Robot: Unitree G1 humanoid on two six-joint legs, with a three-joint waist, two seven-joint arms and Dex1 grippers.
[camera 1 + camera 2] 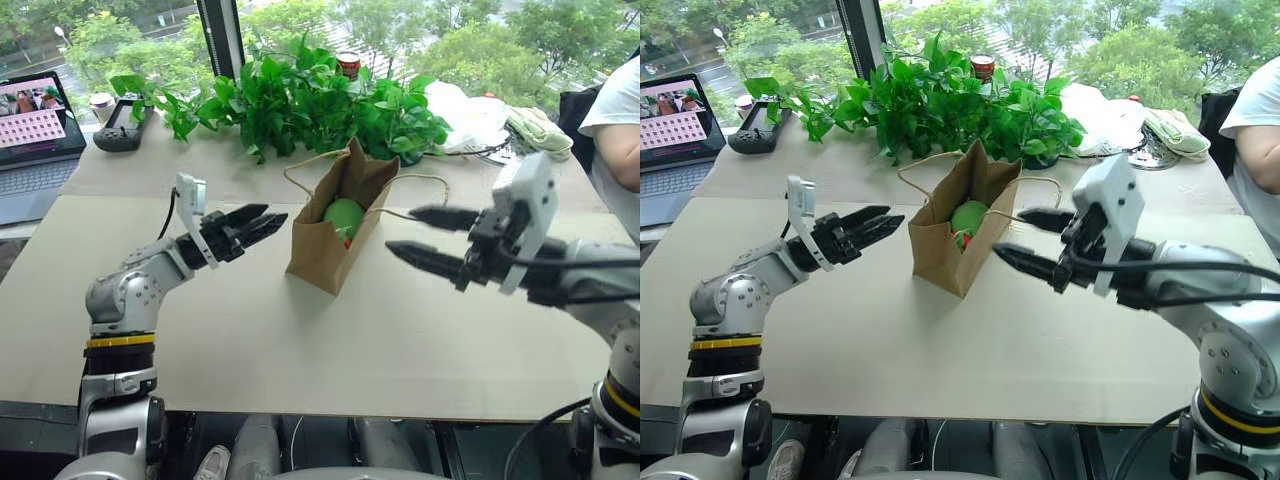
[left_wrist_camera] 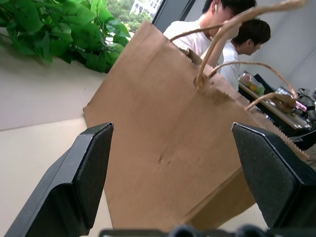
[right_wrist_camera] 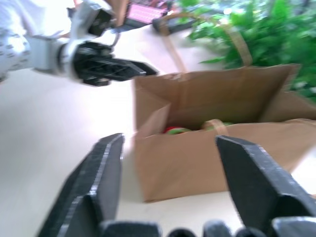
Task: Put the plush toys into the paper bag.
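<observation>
Toys (image 1: 344, 217) sit inside paper bag (image 1: 325, 245), between open, empty left gripper (image 1: 262, 225) and right gripper (image 1: 415, 235)

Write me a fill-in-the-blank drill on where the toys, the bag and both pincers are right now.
1. The round green plush toy lies inside the ____ paper bag.
2. The bag stands between the left pincer and the ____ pincer.
3. Both pincers are ____ and hold nothing.
4. Behind the bag grow leafy green ____.

Missing words: brown; right; open; plants
</observation>
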